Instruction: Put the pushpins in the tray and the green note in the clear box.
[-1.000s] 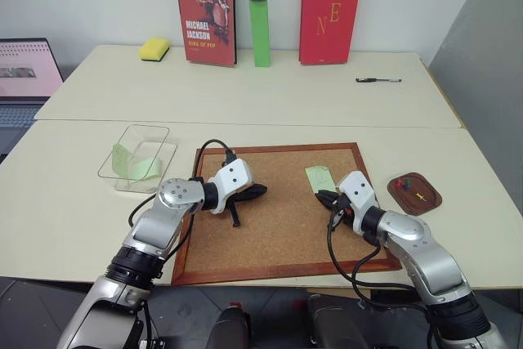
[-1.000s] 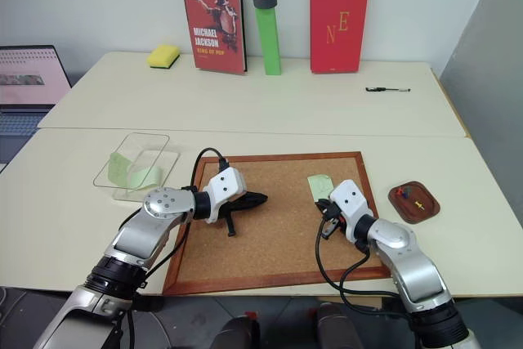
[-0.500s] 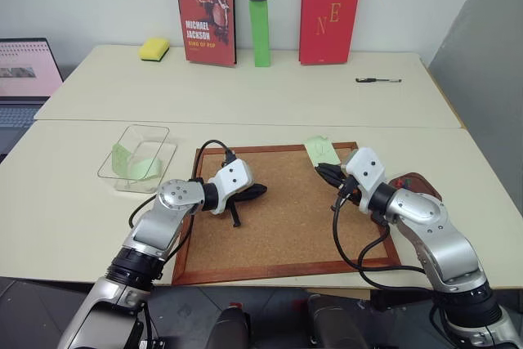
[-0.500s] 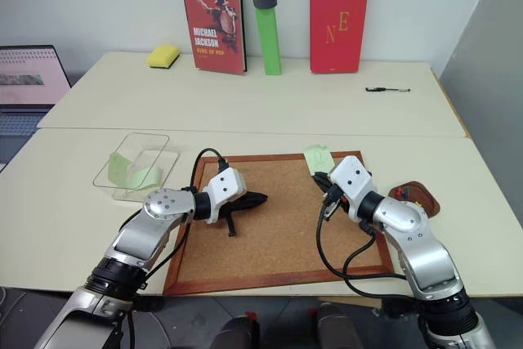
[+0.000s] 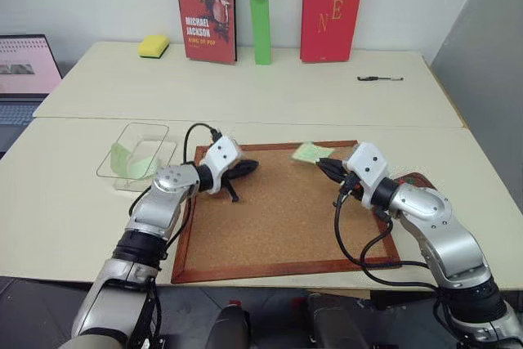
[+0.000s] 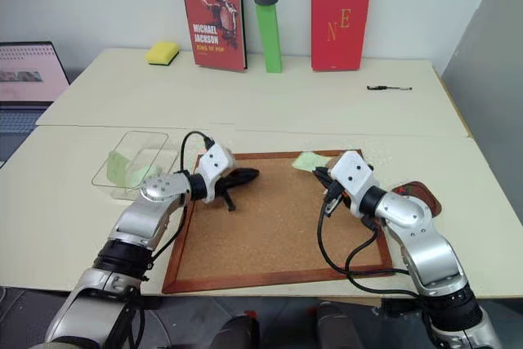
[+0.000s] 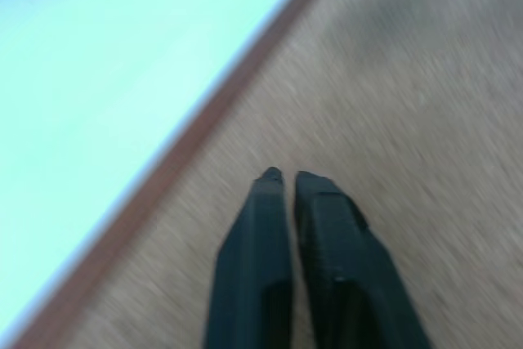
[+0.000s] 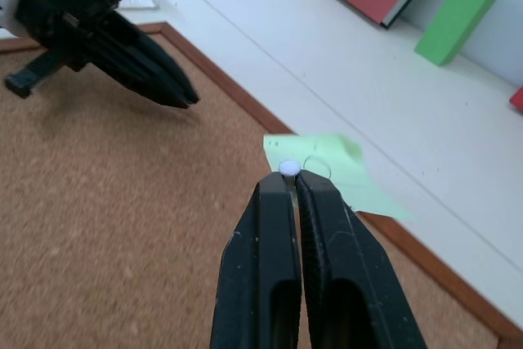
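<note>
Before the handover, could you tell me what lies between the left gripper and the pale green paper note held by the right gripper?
In the left eye view, only bare cork board separates the left gripper from the green note in the right gripper.

The right claw [image 8: 292,179] has risen off the cork board [image 5: 278,218], carrying the green note [image 5: 308,152] up to the board's far edge. The left claw [image 5: 252,166] has lifted and moved toward that same edge.
</note>
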Available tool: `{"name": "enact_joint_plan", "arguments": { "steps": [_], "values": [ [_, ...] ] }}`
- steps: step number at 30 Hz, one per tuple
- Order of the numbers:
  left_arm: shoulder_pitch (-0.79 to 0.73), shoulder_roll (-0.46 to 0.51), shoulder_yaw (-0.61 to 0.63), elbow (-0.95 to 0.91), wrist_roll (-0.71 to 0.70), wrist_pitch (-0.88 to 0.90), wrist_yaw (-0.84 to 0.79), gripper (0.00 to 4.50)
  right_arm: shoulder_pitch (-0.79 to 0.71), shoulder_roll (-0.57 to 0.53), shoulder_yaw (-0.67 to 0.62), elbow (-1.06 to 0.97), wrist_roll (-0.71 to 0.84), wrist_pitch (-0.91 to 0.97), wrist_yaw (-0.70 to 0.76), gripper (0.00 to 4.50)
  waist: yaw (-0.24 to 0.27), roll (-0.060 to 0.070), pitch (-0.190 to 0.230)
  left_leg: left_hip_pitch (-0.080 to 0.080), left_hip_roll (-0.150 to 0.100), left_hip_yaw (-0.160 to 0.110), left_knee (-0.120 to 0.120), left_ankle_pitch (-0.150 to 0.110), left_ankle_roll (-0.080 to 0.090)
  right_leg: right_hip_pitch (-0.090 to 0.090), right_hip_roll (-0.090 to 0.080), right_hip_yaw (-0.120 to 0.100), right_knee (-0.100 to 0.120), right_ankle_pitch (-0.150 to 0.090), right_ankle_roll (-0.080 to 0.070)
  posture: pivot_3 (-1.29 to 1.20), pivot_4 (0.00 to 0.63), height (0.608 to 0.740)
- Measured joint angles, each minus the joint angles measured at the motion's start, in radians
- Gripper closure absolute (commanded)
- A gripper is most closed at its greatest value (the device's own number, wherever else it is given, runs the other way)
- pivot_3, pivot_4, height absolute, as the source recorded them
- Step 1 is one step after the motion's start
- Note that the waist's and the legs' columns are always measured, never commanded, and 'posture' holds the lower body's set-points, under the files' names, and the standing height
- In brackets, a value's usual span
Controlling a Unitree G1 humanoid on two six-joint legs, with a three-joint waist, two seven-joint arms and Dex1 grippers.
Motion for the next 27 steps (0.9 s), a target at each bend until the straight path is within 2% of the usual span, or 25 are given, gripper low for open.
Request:
{"name": "enact_joint_plan", "arguments": {
  "steps": [2,7,13,14,17,23,27],
  "values": [
    [-0.034,-0.003,0.016,0.000,-0.014,-0.013,-0.006,3.16,-0.015,0.004,0.001,0.000,0.000,0.011,-0.001,4.50,0.002,0.000,0.000,-0.005,0.000,-0.001,0.000,0.000,0.000,-0.004,0.000,-0.001,0.000,0.000,0.000,0.00,0.150,0.740],
    [-0.100,-0.005,0.028,0.001,-0.030,-0.018,-0.042,1.95,-0.059,0.014,-0.001,0.000,0.003,0.060,-0.013,4.50,0.003,0.000,0.000,-0.006,0.000,-0.001,0.000,0.000,0.000,-0.004,-0.001,-0.002,0.000,0.000,0.000,0.00,0.150,0.740],
    [-0.161,-0.032,0.025,-0.027,-0.066,-0.015,-0.106,0.89,-0.128,0.026,-0.014,-0.008,0.025,0.154,-0.026,4.50,0.001,0.000,0.000,-0.005,0.000,-0.001,0.001,0.000,0.000,-0.004,0.000,-0.002,0.000,0.000,0.000,0.00,0.150,0.740],
    [-0.167,-0.032,0.023,-0.033,-0.071,-0.015,-0.118,0.54,-0.134,0.026,-0.014,-0.010,0.029,0.169,-0.027,4.50,0.000,0.000,0.000,-0.005,0.000,-0.001,0.001,0.000,0.000,-0.004,0.000,-0.002,0.000,0.000,0.000,0.00,0.150,0.740],
    [-0.181,-0.030,0.007,-0.035,-0.073,-0.016,-0.161,0.02,-0.154,0.026,-0.020,-0.013,0.043,0.216,-0.035,4.50,-0.001,0.000,0.000,-0.005,0.000,-0.001,0.001,0.000,0.000,-0.004,0.000,-0.002,0.001,0.000,0.000,0.00,0.150,0.740],
    [-0.200,-0.028,-0.048,-0.021,-0.024,-0.128,-0.217,0.01,-0.212,0.029,-0.038,-0.014,0.055,0.294,-0.053,4.50,0.001,0.000,0.000,-0.005,0.000,-0.001,0.001,0.000,0.000,-0.004,0.000,-0.002,0.001,0.000,0.000,0.00,0.150,0.740],
    [-0.229,-0.072,-0.059,0.031,0.019,-0.210,-0.189,0.01,-0.227,0.040,-0.042,-0.017,0.082,0.334,-0.064,4.50,0.001,0.000,0.000,-0.005,0.000,-0.001,0.002,0.000,0.000,-0.004,0.000,-0.001,0.001,0.000,0.000,0.00,0.150,0.740]
  ]
}}
